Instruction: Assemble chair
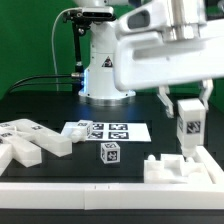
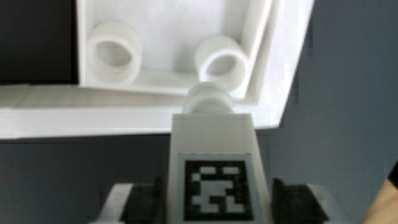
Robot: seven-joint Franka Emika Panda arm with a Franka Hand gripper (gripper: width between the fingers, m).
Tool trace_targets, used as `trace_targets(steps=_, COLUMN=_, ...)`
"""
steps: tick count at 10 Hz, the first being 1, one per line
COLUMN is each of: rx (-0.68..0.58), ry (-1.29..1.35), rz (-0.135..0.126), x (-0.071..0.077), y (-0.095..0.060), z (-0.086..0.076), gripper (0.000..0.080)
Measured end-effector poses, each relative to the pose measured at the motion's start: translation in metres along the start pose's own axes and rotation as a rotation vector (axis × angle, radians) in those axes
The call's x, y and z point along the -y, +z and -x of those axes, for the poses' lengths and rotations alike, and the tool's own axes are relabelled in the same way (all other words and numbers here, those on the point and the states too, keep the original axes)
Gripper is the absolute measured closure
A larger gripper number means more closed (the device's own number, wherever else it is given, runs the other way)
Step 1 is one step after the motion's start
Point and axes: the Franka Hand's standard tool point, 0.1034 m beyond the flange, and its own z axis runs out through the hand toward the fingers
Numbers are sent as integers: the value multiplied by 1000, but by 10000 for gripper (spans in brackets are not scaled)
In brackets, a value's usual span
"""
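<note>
grip: gripper point(image 1: 186, 103) pinching chunky matte-white chair post point(image 1: 188, 128), upright, tagged face | tip: rounded, close by two round holes point(image 2: 114, 50) in smooth chair slab point(image 1: 175, 171) | spot: exterior view's right

Bare table point(image 1: 134, 151) lies between cube point(image 1: 110, 152) and slab point(image 1: 186, 173); loose parts point(image 1: 35, 140) crowd the exterior view's left.
</note>
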Motion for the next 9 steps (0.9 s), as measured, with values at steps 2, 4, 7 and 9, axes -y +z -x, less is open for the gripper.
trace_targets(steps=2, rx=-6, ry=-9, rz=2, x=-3, y=-2, z=-3, gripper=518)
trace_targets(steps=4, rx=-4, ry=-9, rz=1, x=-2, y=-1, z=-2, gripper=518)
trace_targets(steps=7, rx=-28, ry=-38, rz=2, x=6, y=12, z=-2, gripper=518)
trace_targets(steps=9, rx=-42, ry=-47, rz=1, x=9, y=19, z=-2, gripper=518)
